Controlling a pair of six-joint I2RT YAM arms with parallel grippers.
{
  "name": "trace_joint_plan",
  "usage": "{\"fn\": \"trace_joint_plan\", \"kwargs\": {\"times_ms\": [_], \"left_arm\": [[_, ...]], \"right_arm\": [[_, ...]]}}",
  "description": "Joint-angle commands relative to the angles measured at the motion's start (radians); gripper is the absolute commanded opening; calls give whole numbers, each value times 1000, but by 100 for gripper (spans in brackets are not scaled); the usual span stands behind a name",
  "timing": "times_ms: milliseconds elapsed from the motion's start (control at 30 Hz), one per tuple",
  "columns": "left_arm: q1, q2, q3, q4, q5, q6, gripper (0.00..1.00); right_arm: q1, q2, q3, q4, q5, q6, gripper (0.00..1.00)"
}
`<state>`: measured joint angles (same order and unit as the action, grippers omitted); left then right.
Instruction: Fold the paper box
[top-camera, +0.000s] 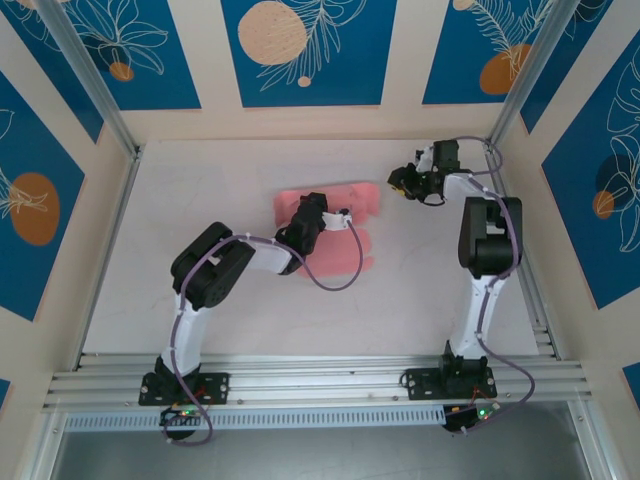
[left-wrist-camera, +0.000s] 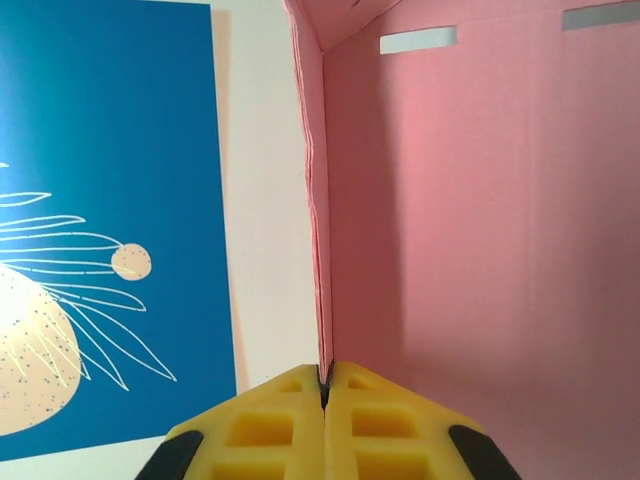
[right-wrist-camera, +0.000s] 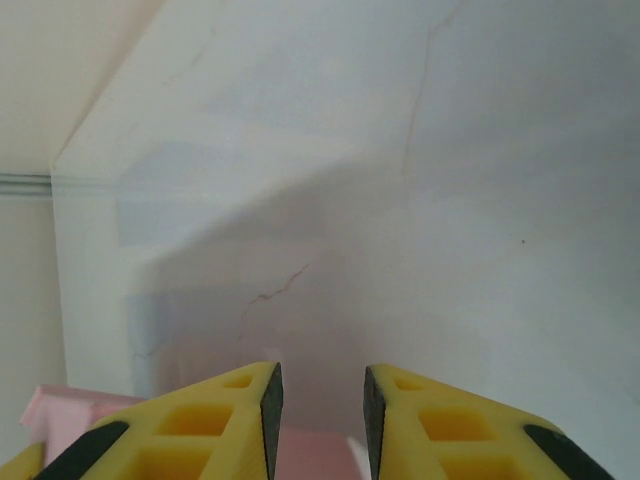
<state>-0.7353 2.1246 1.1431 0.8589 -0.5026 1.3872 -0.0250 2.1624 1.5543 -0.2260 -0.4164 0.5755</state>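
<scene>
While left claw (left-wrist-camera: 324, 395) pinches one flap, pink paper box (left-wrist-camera: 480, 250) part-folded, right claw (right-wrist-camera: 322, 405) parted, empty.

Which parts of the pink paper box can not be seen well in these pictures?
Top view: the left arm covers the middle of the paper box, hiding its folds.
Left wrist view: the box runs past the top and right edges; the left end effector hides the pinched edge's end.
Right wrist view: the right end effector and the bottom edge hide most of it.
</scene>
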Motion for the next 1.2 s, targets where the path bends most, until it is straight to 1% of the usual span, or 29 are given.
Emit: {"fn": "trace_joint_plan", "kwargs": {"times_ms": [0, 100, 167, 467, 733, 900, 1167], "left_arm": [[8, 19, -5, 31, 15, 18, 0], [7, 24, -1, 32, 14, 21, 0], [7, 27, 2, 34, 12, 23, 0], [18, 27, 8, 37, 7, 7, 0], [23, 37, 4, 41, 5, 8, 0], [25, 40, 0, 37, 6, 9, 0], [33, 38, 4, 16, 14, -7, 0]], "right_arm": [[21, 80, 94, -10, -128, 30, 30], [45, 129, 135, -22, -151, 14, 30], [60, 131, 131, -24, -156, -4, 30], [77, -4, -69, 80, -168, -25, 30], [100, -80, -139, 85, -136, -58, 31], [119, -106, -174, 103, -142, -60, 31], [140, -168, -284, 187, -129, -37, 35]]}}
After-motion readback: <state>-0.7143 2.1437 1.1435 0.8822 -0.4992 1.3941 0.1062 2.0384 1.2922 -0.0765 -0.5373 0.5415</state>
